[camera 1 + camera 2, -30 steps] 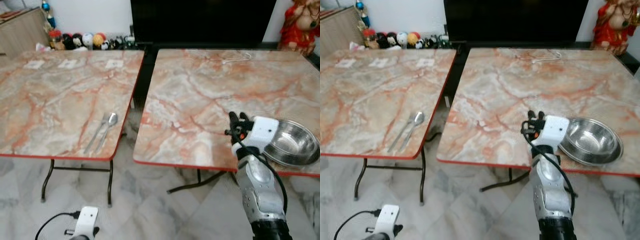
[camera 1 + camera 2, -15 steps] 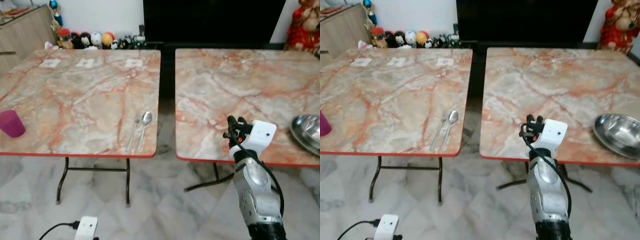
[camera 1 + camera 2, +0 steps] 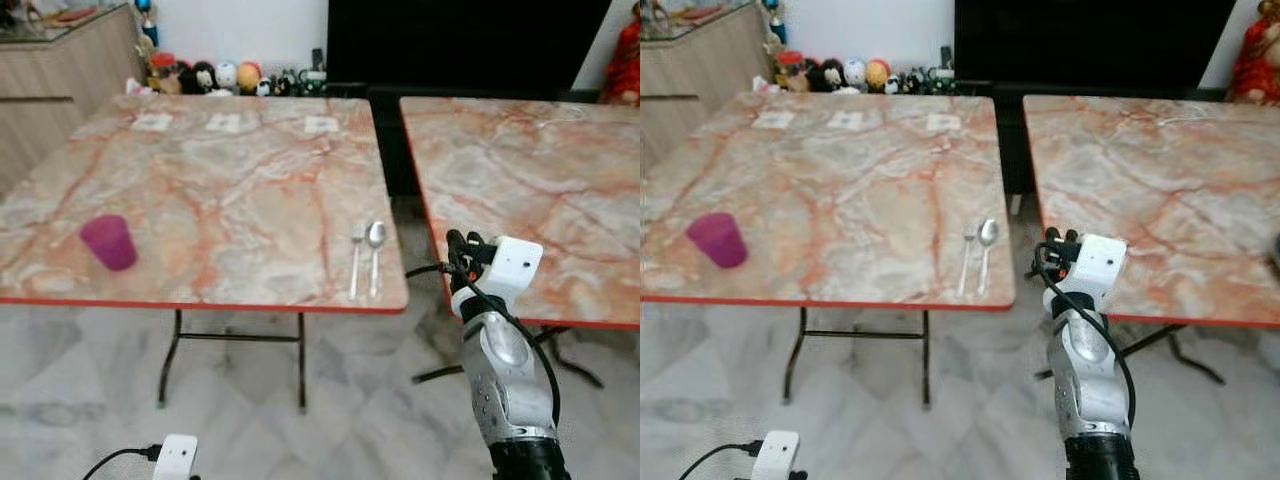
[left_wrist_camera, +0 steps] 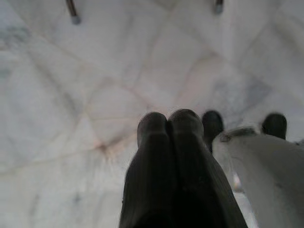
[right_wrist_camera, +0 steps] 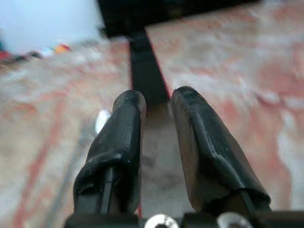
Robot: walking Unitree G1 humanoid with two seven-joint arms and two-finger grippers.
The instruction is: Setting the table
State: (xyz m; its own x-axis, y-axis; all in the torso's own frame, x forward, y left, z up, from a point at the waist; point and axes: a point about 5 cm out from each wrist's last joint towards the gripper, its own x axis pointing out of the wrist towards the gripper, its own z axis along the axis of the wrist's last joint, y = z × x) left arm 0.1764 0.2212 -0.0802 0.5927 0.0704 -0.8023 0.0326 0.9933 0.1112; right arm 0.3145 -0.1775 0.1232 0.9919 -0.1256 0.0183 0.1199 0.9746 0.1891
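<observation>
A spoon (image 3: 375, 256) and a fork (image 3: 355, 258) lay side by side, nearly touching, near the right front corner of the left table (image 3: 200, 190). Both had their long axes running from the table's front edge toward its far edge, heads at the far end and handles toward the robot. The spoon lay on the side nearer the table's right edge, the fork just inside it. A purple cup (image 3: 109, 241) stood upright on the same table near its front left, well apart from the cutlery. Three small white cards (image 3: 229, 123) lay in a row along that table's far edge; any writing on them was too small to read.

The table had a pink-and-grey marbled top with a red rim and dark metal legs. A second table (image 3: 540, 190) of the same kind stood to its right, a dark gap between them. The floor (image 3: 90, 380) was pale marble tile. Beyond the left table, a row of small colourful figurines (image 3: 215, 76) sat against a white wall, with a wooden cabinet (image 3: 60, 70) to their left and a large black screen (image 3: 460, 40) to their right.

The right gripper (image 3: 458, 243) hung in the air at the gap off the left table's right front corner, its fingers (image 5: 121, 142) slightly parted and holding nothing. The left gripper (image 4: 170, 118) hung low over the floor, its fingers pressed together, empty.
</observation>
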